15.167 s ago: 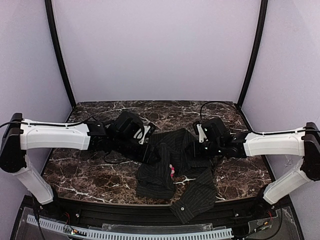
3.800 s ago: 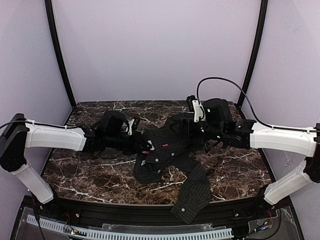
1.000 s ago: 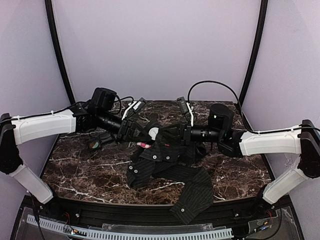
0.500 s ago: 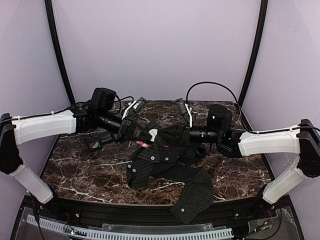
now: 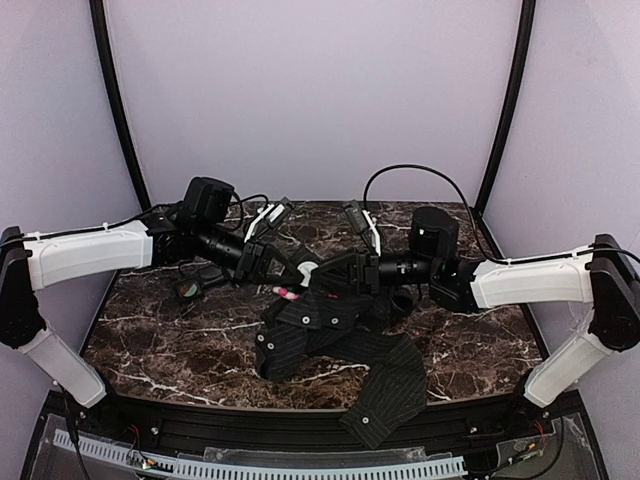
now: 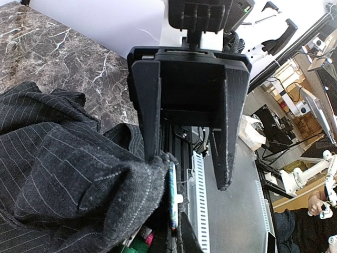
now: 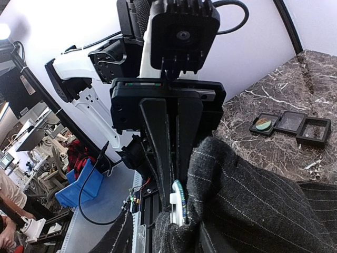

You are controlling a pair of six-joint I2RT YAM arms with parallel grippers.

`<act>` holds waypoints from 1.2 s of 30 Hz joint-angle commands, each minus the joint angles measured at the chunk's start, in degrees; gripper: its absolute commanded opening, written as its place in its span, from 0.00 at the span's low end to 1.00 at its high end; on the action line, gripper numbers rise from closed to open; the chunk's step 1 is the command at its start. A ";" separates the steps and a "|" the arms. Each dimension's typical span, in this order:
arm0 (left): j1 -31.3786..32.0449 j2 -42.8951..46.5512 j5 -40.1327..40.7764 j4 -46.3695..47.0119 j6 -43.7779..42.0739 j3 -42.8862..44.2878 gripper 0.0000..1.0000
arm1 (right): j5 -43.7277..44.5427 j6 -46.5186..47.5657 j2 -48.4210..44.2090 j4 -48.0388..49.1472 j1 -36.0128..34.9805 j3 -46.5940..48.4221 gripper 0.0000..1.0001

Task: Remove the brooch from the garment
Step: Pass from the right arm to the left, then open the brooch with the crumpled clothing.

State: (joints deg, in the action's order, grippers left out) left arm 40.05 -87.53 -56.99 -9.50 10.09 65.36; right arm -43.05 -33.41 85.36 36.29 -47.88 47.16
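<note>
Top external, around 10 o'clock on the garment [image 5: 330,335]: spotted left gripper [image 5: 276,279] seemingly clamped on the brooch [image 5: 287,292], right gripper [image 6: 188,171] hanging open, brooch probably not yet pulled free.

Both arms wear long white shells [image 5: 85,255] behind bulky black wrist joints [image 5: 205,200]. The left claw [image 5: 286,277] and right claw [image 5: 326,279] are matte black with flat, straight fingers [image 6: 150,105]. A boxy black camera [image 7: 183,34] tops each. A thin black cable [image 5: 410,167] arcs behind the right claw.
</note>
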 commanded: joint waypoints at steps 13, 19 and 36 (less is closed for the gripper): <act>0.45 1.63 0.83 -0.87 -1.74 -0.42 0.01 | -1.21 -0.10 3.03 -0.81 0.24 2.79 0.20; 0.43 1.57 0.94 -0.95 -1.74 -0.41 0.01 | 0.06 1.17 3.22 -3.21 0.01 3.37 0.18; 0.46 1.51 1.20 -1.34 -1.99 -0.32 0.01 | 12.47 4.97 4.94 -12.71 -1.07 5.49 0.08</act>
State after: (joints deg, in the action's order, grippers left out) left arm 39.90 -87.53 -53.91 -12.14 9.23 65.19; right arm -37.82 -30.30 88.31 27.77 -48.38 51.22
